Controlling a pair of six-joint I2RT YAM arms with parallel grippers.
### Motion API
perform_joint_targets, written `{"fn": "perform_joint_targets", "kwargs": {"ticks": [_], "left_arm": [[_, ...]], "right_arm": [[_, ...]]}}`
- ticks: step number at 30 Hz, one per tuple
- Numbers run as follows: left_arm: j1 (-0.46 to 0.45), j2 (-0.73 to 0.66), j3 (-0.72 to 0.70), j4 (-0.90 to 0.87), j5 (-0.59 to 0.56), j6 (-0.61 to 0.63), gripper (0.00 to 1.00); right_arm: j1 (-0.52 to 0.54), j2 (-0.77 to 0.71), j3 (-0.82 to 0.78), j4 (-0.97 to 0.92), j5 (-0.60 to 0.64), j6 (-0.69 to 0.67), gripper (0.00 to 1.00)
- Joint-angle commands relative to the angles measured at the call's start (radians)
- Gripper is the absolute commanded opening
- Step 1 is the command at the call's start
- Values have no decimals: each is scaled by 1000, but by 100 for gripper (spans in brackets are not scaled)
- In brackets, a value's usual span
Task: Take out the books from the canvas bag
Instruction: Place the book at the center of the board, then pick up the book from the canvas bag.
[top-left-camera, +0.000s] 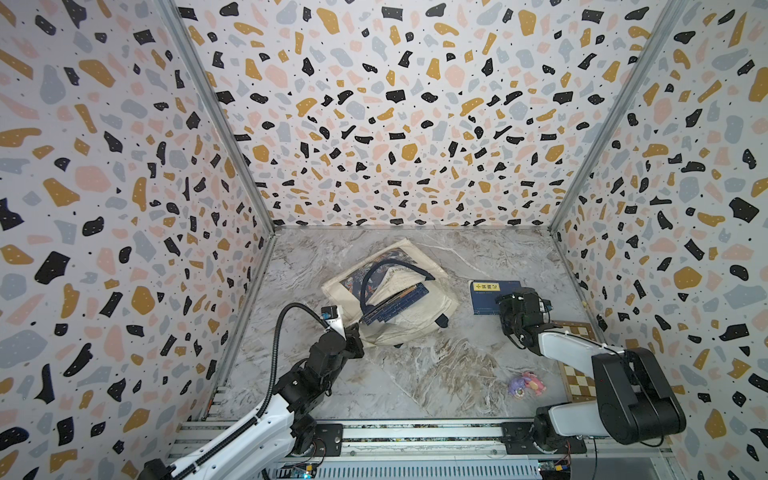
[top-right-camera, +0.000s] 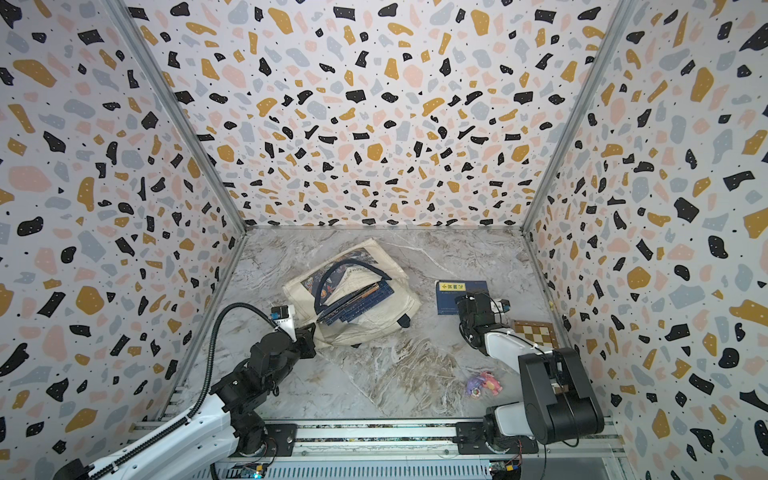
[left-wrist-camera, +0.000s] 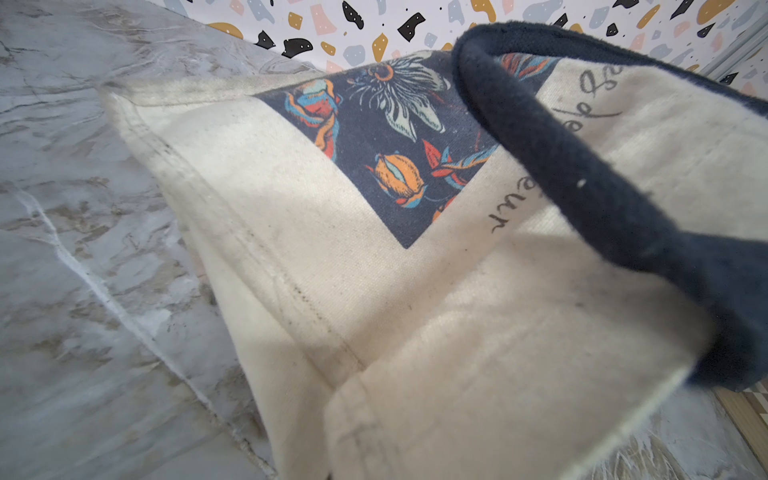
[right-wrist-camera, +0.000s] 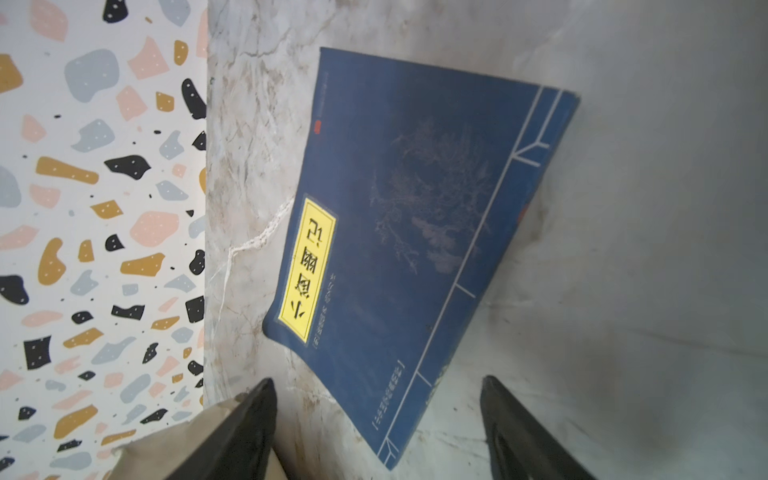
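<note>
The cream canvas bag (top-left-camera: 415, 326) lies on its side mid-table, mouth facing right, with its navy handle (left-wrist-camera: 582, 187) arched above it. Several navy books (top-left-camera: 395, 305) poke out of the mouth in both top views. My left gripper (top-left-camera: 355, 334) is at the bag's near left corner, shut on the cloth (left-wrist-camera: 457, 332); its jaws are hidden by the fabric. One navy book with a yellow label (right-wrist-camera: 415, 228) lies flat on the table to the right of the bag (top-right-camera: 374, 328). My right gripper (right-wrist-camera: 378, 415) hovers over this book's near edge, open, with nothing held.
A brown-and-cream checkered board (top-left-camera: 579, 332) lies at the right edge, partly under the right arm. A small pink and purple toy (top-left-camera: 525, 384) sits near the front right. Patterned walls close in three sides; the arms' rail (top-left-camera: 415, 434) runs along the front.
</note>
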Motion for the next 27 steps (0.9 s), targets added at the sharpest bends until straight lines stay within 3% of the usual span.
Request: {"fn": "perform_joint_targets", "kwargs": {"ticks": [1, 6, 12, 16, 21, 27], "left_arm": [[4, -21, 11, 20, -9, 16, 0], [4, -42, 2, 40, 16, 23, 0], [4, -65, -11, 65, 41, 31, 0], [4, -59, -15, 78, 61, 39, 0], [4, -58, -18, 82, 66, 45, 0], [4, -59, -20, 87, 65, 55, 0]], "right_arm": [[4, -111, -13, -103, -17, -63, 81], [120, -292, -32, -147, 23, -115, 82], [390, -390, -53, -63, 74, -140, 76], [535, -282, 26, -4, 82, -237, 73], [629, -90, 157, 83, -3, -359, 68], [728, 120, 352, 73, 0, -439, 66]]}}
